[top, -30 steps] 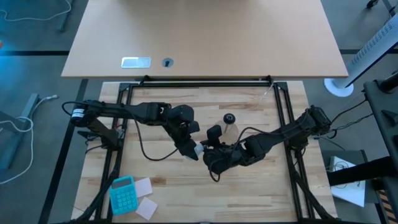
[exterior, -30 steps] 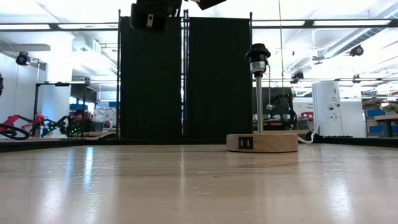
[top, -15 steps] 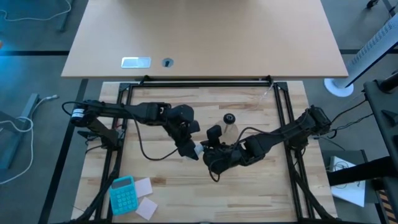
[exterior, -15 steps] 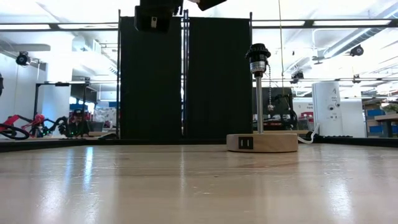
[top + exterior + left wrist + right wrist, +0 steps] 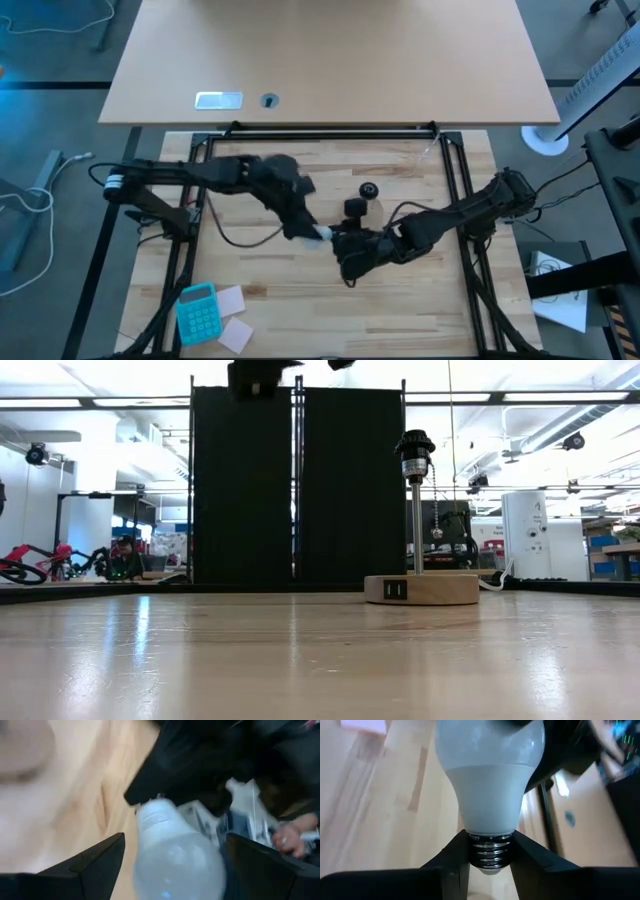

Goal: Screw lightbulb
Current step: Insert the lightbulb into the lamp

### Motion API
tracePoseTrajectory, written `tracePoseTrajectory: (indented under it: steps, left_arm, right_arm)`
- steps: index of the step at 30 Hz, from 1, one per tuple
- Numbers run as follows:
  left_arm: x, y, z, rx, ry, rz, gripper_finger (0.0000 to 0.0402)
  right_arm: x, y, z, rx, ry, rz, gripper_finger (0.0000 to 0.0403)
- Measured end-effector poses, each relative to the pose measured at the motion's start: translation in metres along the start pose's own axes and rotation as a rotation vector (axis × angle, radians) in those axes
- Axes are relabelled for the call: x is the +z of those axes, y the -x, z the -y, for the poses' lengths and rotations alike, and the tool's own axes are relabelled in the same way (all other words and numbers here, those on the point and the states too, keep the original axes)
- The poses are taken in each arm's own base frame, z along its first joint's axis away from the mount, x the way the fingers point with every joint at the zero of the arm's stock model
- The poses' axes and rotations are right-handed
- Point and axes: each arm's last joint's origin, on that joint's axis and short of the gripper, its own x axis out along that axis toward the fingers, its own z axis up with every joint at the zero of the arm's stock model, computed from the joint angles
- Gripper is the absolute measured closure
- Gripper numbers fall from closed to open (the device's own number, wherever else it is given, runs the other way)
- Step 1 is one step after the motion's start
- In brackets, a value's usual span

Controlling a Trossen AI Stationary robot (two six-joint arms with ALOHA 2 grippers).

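Over the wooden table [image 5: 250, 270], centre frame, our right gripper [image 5: 491, 854] pinches the lightbulb [image 5: 490, 775] by its threads while our left gripper [image 5: 172, 865] spreads wide, so it could tilt or slip.

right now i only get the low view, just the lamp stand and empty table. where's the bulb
Observer: Up in the air; the right hand grips the bulb by its threaded base.
Operator: left hand let go?
Observer: Its fingers stand wide, either side of the globe, not touching it.
Operator: is the bulb over the socket
Observer: No. From above, the bulb sits between the two hands, nearer the front edge than the socket.
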Motion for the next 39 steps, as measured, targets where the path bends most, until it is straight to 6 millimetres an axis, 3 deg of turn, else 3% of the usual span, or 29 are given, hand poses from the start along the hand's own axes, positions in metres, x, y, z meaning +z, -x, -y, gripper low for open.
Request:
tracePoseTrajectory:
  steps: [5,9,15,19,23,32,39]
  left_arm:
    - [0.009,0.057,0.025,0.037,-0.151,0.379,0.0065]
    - [0.009,0.103,0.044,0.094,-0.251,0.685,0.0065]
    - [0.016,0.131,0.063,0.069,-0.385,0.977,0.0064]
    - [0.025,0.127,0.068,0.018,-0.418,1.058,0.0064]
    - [0.035,0.109,0.065,0.035,-0.473,1.077,0.0064]
    - [0.049,0.057,0.049,0.072,-0.536,0.967,0.0064]
    - [0.053,0.050,0.046,0.067,-0.524,0.975,0.0064]
  right_arm:
    - [-0.004,0.021,0.016,0.025,-0.196,0.001,0.0309]
    - [-0.003,0.048,0.042,0.017,-0.386,0.074,0.0309]
    - [-0.014,0.092,0.089,-0.028,-0.605,0.201,0.0310]
    - [-0.030,0.113,0.112,-0.090,-0.704,0.283,0.0309]
    - [-0.046,0.115,0.121,-0.133,-0.795,0.340,0.0311]
    - [-0.082,0.090,0.103,-0.118,-0.884,0.310,0.0311]
    - [-0.104,0.086,0.095,-0.085,-0.898,0.336,0.0309]
